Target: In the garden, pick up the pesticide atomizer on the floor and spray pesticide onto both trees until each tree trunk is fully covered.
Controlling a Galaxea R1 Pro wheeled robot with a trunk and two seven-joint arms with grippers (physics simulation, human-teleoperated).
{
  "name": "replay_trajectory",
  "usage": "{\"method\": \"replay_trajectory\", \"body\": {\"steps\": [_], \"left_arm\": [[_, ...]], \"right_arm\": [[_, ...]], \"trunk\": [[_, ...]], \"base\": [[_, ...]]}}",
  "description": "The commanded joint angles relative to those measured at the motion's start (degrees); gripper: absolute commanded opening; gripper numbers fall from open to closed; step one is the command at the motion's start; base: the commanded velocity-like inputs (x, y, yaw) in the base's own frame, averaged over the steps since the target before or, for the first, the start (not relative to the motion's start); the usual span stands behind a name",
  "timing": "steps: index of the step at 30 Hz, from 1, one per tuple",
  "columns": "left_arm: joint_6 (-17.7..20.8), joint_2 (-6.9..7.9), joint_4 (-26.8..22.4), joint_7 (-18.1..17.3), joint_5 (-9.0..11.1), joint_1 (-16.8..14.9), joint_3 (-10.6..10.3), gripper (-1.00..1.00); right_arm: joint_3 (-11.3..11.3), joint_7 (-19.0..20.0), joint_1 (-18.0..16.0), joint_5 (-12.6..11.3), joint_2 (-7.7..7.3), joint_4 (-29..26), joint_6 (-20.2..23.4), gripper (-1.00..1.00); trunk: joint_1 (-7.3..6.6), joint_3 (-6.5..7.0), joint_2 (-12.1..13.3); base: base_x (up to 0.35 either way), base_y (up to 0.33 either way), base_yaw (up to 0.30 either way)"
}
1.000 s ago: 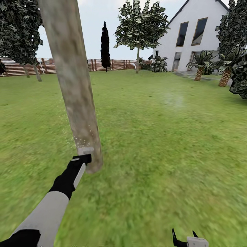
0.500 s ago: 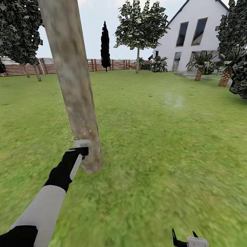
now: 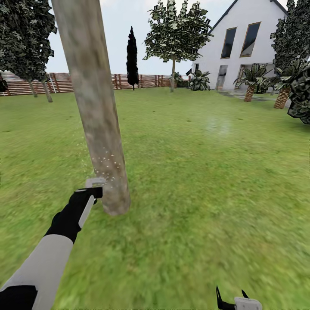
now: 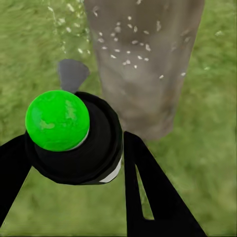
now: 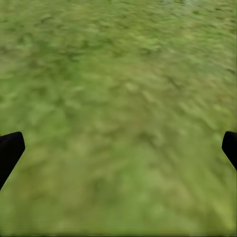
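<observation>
The near tree trunk (image 3: 95,112) is a thick, pale mottled column leaning slightly, rooted in the lawn left of centre. My left gripper (image 3: 91,192) is shut on the pesticide atomizer (image 3: 95,183), right beside the trunk's base on its left. In the left wrist view the atomizer (image 4: 84,148) shows a bright green cap and a black body gripped between the black fingers (image 4: 148,197). Its grey nozzle points up at the tree trunk (image 4: 148,59), which is flecked with white droplets. My right gripper (image 3: 230,298) hangs low over the grass, open (image 5: 118,148) and holding nothing.
Another leafy tree (image 3: 175,36) stands far off in front of the wooden fence (image 3: 137,80). The white house (image 3: 245,43) and short palms (image 3: 252,84) are at the right, a dark conifer (image 3: 131,56) is at the back. Open lawn (image 3: 206,172) spreads to the right.
My left arm has swung left and slightly up along the trunk's base, carrying the atomizer. The patch of white droplets on the trunk sits a little higher. The right gripper has not moved.
</observation>
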Motion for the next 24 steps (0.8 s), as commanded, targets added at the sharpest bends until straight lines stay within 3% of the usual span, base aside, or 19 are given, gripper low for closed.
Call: {"method": "replay_trajectory", "body": {"steps": [1, 7, 9, 11, 15, 18, 20, 22, 24], "left_arm": [[-0.01, 0.02, 0.09, 0.06, -0.08, 0.02, -0.06, -1.0], [1.37, 0.92, 0.25, -0.01, -0.03, -0.67, 0.49, -1.0], [4.39, 0.75, -0.54, 0.04, 0.41, -3.9, 0.41, -1.0], [4.78, 0.99, -0.67, 0.04, 0.41, -5.03, 0.49, -1.0], [4.91, 2.62, -0.79, -0.04, 0.57, -5.4, 0.61, -1.0], [5.28, 1.62, -2.83, -0.05, 0.68, -5.36, 0.33, -1.0], [8.43, -0.3, -5.96, -0.05, 0.64, -5.32, 0.19, -1.0], [9.43, -0.7, -7.71, -0.05, 0.64, -5.28, 0.18, -1.0], [9.77, -0.18, -8.27, -0.05, 0.63, -5.27, 0.42, -1.0]], "right_arm": [[0.01, 0.01, -0.01, 0.0, 0.0, 0.0, 0.0, 1.0], [0.01, 0.0, -0.02, 0.0, 0.0, 0.0, 0.0, 1.0], [-0.05, -0.02, -0.02, 0.0, 0.0, 0.0, 0.0, 1.0], [-0.06, -0.04, -0.02, 0.0, 0.0, 0.0, 0.0, 1.0], [-0.05, -0.01, 0.01, 0.0, 0.0, 0.0, 0.0, 1.0], [-0.02, 0.0, -0.02, 0.0, 0.0, 0.0, 0.0, 1.0], [-0.02, -0.02, 0.0, 0.02, 0.0, 0.0, 0.0, 1.0], [0.0, -0.05, -0.01, 0.01, 0.0, 0.0, 0.0, 1.0], [-0.03, -0.04, -0.02, 0.0, 0.0, 0.0, 0.0, 1.0]], "trunk": [[0.0, 0.0, 0.0], [0.0, 0.0, 0.0], [0.0, 0.0, 0.0], [0.0, 0.0, 0.0], [0.0, 0.0, 0.0], [0.0, 0.0, 0.0], [0.0, 0.0, 0.0], [0.0, 0.0, 0.0], [0.0, 0.0, 0.0]], "base": [[-0.037, 0.014, 0.0], [-0.006, 0.002, 0.0], [0.0, 0.0, 0.0], [0.0, 0.0, 0.0], [0.0, 0.0, 0.0], [0.0, 0.0, 0.0], [0.0, 0.0, 0.0], [0.0, 0.0, 0.0], [0.0, 0.0, 0.0]]}}
